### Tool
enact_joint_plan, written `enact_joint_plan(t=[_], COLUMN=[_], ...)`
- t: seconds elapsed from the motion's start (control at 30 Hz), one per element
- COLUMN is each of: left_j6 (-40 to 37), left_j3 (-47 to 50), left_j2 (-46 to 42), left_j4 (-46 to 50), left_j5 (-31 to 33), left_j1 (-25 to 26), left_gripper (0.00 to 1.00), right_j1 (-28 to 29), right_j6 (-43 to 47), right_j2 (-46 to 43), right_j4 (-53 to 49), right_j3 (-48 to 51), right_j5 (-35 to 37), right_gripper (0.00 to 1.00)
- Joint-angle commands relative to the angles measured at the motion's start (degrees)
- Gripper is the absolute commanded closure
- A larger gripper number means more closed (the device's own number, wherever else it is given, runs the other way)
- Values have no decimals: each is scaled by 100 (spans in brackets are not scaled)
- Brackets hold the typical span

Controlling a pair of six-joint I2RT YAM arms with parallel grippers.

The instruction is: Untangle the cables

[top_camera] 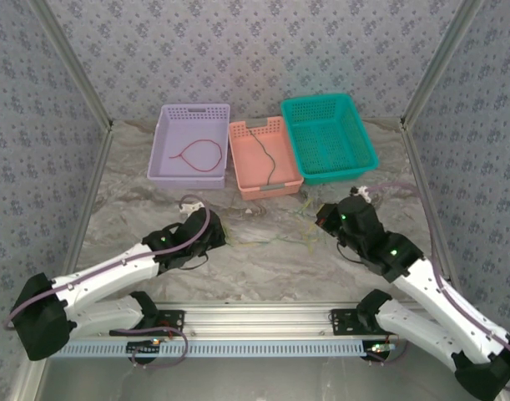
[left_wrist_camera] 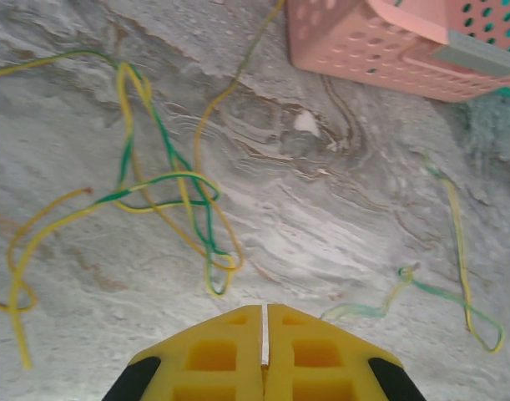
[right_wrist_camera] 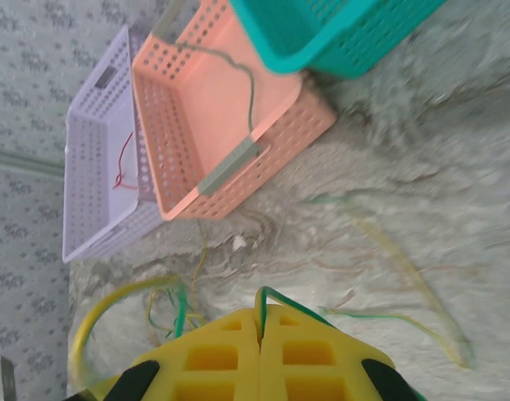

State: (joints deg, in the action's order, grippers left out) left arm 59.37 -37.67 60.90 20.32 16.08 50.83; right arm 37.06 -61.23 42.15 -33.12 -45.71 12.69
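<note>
Right hand (right_wrist_camera: 261,311) is pinching a yellow-green cable (right_wrist_camera: 121,291); left hand (left_wrist_camera: 264,307), pressed together, is hovering over the tangle (left_wrist_camera: 167,200). Best: left pinning it to the bench (left_wrist_camera: 321,209), right drawing slowly away.

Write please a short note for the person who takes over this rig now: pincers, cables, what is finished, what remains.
Left pincer: shut, nothing in it, just short of the yellow-green tangle on the table.
Right pincer: shut on a yellow-green cable.
Done: the red cable lies in the purple basket, and the black cable in the pink basket.
Left to do: separate the yellow-green cables on the table. The teal basket holds no cable.
</note>
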Motion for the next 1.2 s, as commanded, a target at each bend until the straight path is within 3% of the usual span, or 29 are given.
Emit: enact_joint_plan(t=[0.0,0.2,0.33,0.5,0.73,0.83,0.93,1.07,1.17], left_j6=[-119,-261,-518,-804,-1174,-1285,-1348,-1368,-1386], left_j3=[-75,65,-96,-743,-1548,-1707,-1747,-1705,-1652], left_j2=[-184,-795,-1248,-1792,-2110,-2119,-2118,-2140,-2163], left_j4=[559,567,218,495,1011,1091,1118,1144,1086], left_j5=[505,260,-217,-601,-724,-736,-692,-646,-725], left_j1=[-98,-354,-349,-348,-347,-360,-362,-361,-358], left_gripper=[100,100,100,100,100,100,100,100,100], right_j1=[-436,-1463,-1591,-1706,-1696,-1508,-1169,-1016,-1024], right_j6=[580,876,934,1086,1721,1984,1955,1825,2032], right_j2=[-479,-579,-92,612,2208,2383,1720,584,187], right_j4=[-1069,-1190,-1140,-251,573,566,265,-181,-163], right_j3=[-338,-588,-187,732,714,477,294,179,144], right_j5=[98,-410,-422,-691,-1156,-1149,-638,-159,-479], right_gripper=[100,100,100,100,100,71,49,42,38])
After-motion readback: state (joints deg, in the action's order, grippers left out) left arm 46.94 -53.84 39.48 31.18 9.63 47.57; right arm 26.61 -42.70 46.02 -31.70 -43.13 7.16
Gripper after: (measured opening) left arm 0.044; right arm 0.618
